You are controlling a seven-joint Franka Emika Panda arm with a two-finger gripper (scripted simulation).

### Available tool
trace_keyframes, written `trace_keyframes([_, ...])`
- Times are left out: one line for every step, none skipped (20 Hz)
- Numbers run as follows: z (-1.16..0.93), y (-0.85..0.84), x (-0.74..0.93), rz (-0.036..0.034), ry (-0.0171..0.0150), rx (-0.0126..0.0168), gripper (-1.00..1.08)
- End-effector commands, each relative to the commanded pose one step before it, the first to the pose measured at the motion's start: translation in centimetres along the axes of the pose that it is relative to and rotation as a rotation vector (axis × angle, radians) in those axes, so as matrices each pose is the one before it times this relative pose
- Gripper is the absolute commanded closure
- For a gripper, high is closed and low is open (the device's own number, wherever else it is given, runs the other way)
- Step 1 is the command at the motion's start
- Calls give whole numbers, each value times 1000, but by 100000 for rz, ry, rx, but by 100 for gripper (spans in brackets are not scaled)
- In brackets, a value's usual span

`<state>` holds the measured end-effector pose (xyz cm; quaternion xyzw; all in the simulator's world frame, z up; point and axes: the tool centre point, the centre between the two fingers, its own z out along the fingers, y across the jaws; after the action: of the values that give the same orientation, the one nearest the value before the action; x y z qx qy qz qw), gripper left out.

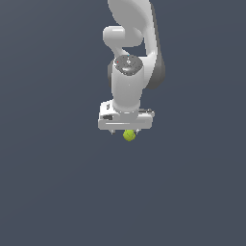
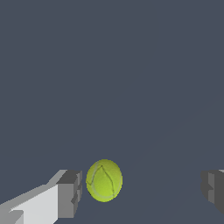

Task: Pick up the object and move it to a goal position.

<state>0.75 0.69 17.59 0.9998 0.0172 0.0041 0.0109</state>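
1. Pincer (image 2: 140,192) of mine stood wide apart, with the ball (image 2: 104,180) between its two fingers; one finger (image 2: 70,194) sat just beside the ball, the other was well apart from it on the far side. Nothing was held yet.
2. From the exterior view, the ball (image 1: 129,135) showed just under the white hand (image 1: 126,129), low in the gap, apparently resting on the dark floor (image 1: 57,192).
3. What I judged could go wrong first: the ball sat off-centre in my gap, so the near finger would meet it before the far one and could push it sideways; being round, it might roll out before the squeeze was complete.
4. A second risk, in my judgement: if I closed too high on the ball, the pads would catch it above its widest part and squirt it downward and away.
5. A third: I could not tell from either view whether the near finger already touched the ball, so any sideways correction might nudge it.
6. No goal marker was visible in either view, so I could not tell where the carry had to end.
7. Counted: one ball, one arm, one pincer with two fingers, one plain floor.
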Motion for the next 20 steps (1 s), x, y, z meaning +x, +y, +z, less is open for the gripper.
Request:
trace_keyframes([0, 1, 0, 0, 0, 0, -92])
trace_keyframes([-19, 36, 18, 9, 55, -41, -92])
trace_keyframes([-40, 110, 58, 29, 135, -98, -92])
trace_keyframes([-81, 182, 91, 56, 245, -179, -92])
trace_keyframes([-101, 255, 130, 82, 322, -237, -92])
trace_keyframes([-138, 328, 166, 125, 421, -314, -92])
trace_keyframes([-155, 366, 186, 167, 461, -349, -92])
trace_keyframes([-132, 301, 154, 173, 375, -287, -92])
trace_keyframes([-107, 228, 118, 170, 283, -220, -92])
trace_keyframes([-75, 152, 83, 152, 182, -143, -92])
trace_keyframes([-46, 77, 43, 124, 90, -72, -92])
trace_keyframes([-12, -34, 0, 0, 0, 0, -92])
trace_keyframes([50, -42, -36, -67, -95, 74, -92])
trace_keyframes([58, -61, -52, -246, -61, 52, -92])
trace_keyframes([78, -50, -58, -400, -34, 35, -92])
trace_keyframes([101, -46, -72, -547, -22, 29, -92])
trace_keyframes([129, -58, -92, -706, -25, 36, -92])
trace_keyframes([160, -79, -116, -866, -39, 52, -92])
trace_keyframes([191, -102, -141, -1023, -56, 70, -92])
trace_keyframes([220, -126, -163, -1179, -69, 86, -92])
